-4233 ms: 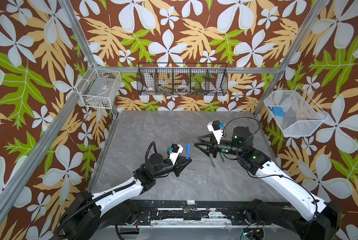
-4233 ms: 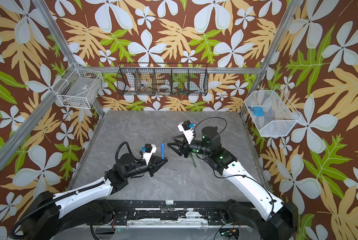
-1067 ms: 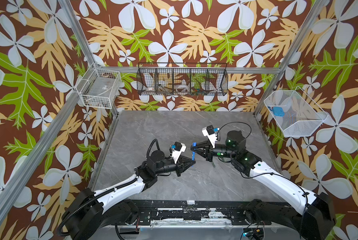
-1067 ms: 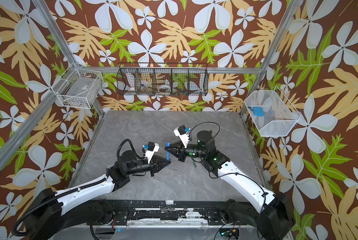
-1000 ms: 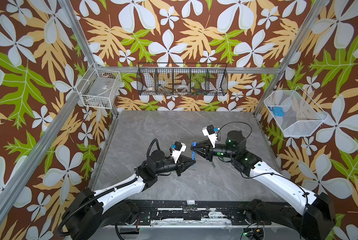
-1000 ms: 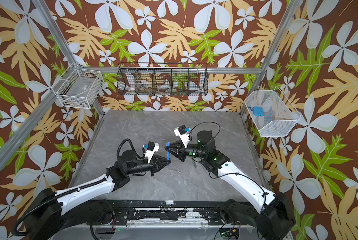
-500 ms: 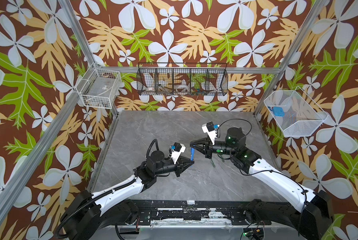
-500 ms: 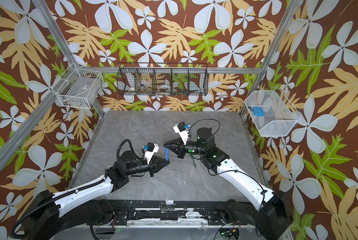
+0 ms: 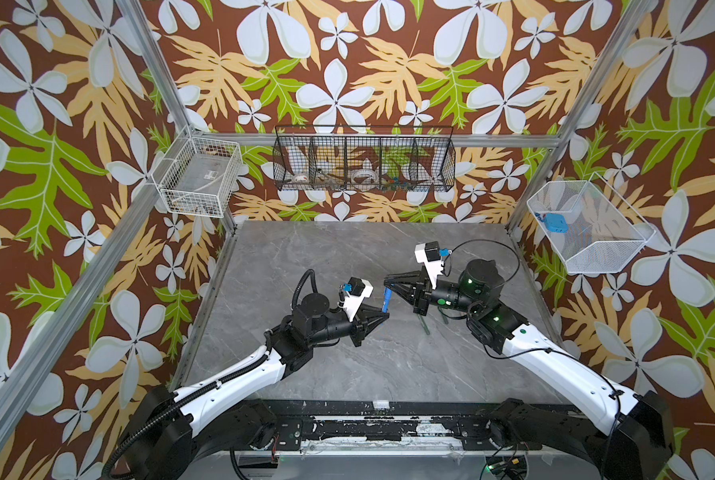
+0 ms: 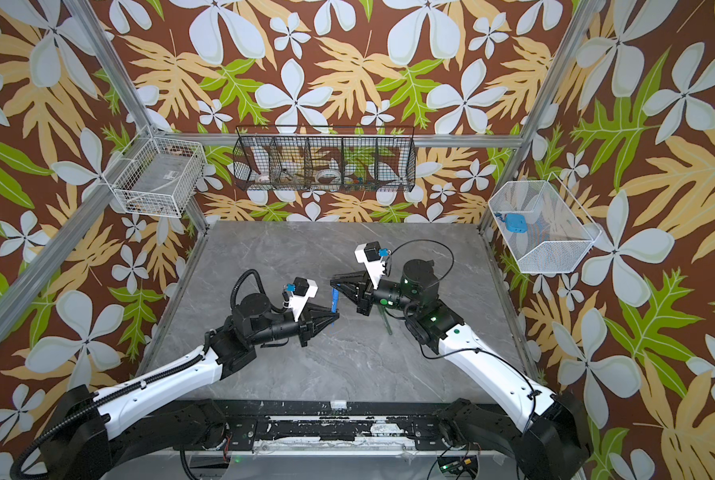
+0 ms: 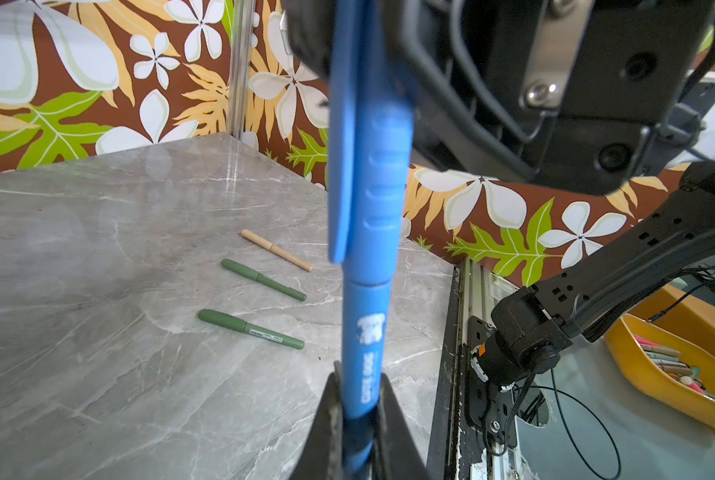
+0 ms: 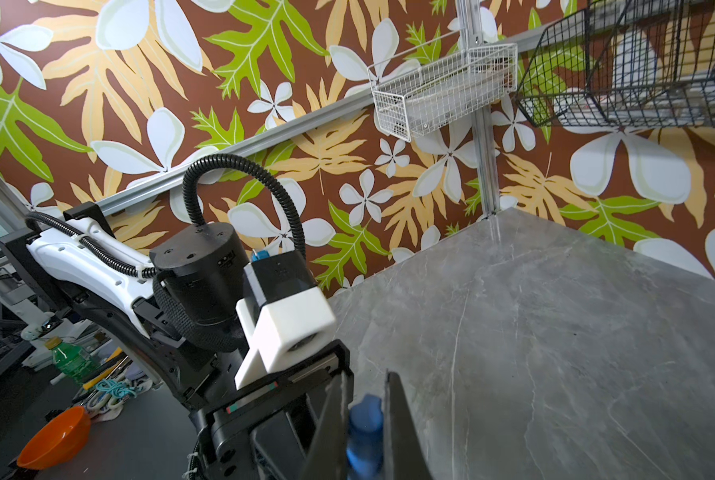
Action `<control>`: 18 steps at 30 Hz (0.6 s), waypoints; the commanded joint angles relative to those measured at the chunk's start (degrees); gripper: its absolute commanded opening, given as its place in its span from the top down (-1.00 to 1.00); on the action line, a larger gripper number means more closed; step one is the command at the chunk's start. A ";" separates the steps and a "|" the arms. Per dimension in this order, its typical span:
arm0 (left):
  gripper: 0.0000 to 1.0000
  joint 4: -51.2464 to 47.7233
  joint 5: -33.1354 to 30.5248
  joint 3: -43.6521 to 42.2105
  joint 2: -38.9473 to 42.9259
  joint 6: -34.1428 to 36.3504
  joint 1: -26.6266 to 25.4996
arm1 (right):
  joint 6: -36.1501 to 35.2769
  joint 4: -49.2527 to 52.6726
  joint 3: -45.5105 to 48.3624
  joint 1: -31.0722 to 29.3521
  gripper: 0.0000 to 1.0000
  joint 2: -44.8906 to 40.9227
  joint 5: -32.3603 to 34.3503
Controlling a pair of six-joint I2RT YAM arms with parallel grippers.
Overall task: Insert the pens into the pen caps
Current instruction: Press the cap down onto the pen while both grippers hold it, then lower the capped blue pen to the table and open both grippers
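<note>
Over the grey table (image 9: 347, 249), the left gripper (image 9: 384, 314) clamps the blue pen (image 11: 366, 332) and the right gripper (image 9: 387, 283) clamps the blue cap (image 11: 383, 187); a tilted push may jam them.

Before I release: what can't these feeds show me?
- Top end of the blue cap: left wrist view, behind the right tool.
- Tan pen: absent from both top views, likely under the right arm.
- Black basket contents: both top views, too small.
</note>
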State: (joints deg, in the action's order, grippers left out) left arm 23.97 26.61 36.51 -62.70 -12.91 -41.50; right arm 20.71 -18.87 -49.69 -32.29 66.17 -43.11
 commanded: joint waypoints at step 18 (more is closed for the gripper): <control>-1.00 -9.40 -32.64 -10.17 17.39 -4.63 3.52 | -3.61 38.35 -13.46 9.20 1.00 23.90 10.51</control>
State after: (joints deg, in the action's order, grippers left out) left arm 20.08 5.48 27.27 -46.52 -15.88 -39.44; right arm 16.29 18.50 -63.83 -22.90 87.77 -30.37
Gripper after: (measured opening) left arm 1.000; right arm 0.074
